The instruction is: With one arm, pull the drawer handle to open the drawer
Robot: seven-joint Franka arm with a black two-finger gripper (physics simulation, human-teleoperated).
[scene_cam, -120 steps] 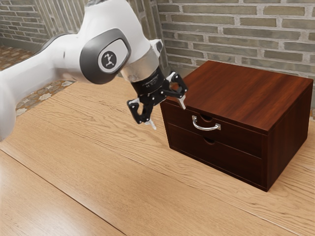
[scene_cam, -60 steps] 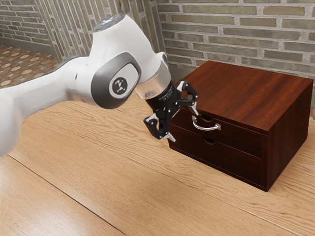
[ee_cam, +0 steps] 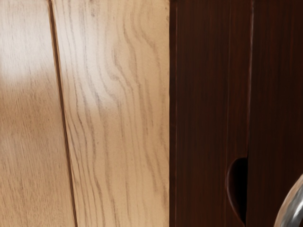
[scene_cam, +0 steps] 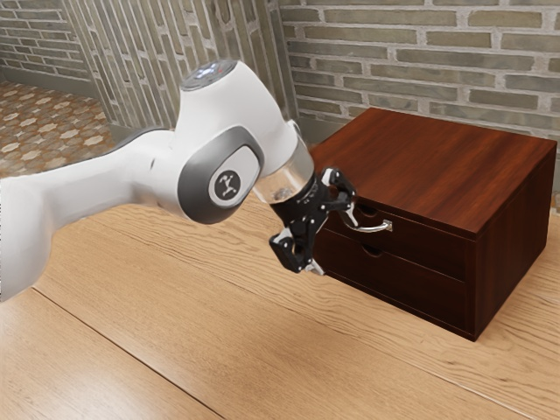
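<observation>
1. Closing in over the last second, the arm has carried the jaws from above the worktop (scene_cam: 175, 332) to just beside the handle (scene_cam: 372, 227), at its end on the exterior view's left.
2. The jaws are spread wide, grasping nothing.
3. The top drawer (scene_cam: 420, 245) sits shut in its cabinet (scene_cam: 437, 166); the grasp seems next.

Light wooden plank table (scene_cam: 175, 350), grey brick wall (scene_cam: 420, 52) behind, patterned tile floor (scene_cam: 35, 114) beyond

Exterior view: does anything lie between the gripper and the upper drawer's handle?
Nothing. In the exterior view the gripper, jaws open, sits just beside the handle, with no object between them.
</observation>
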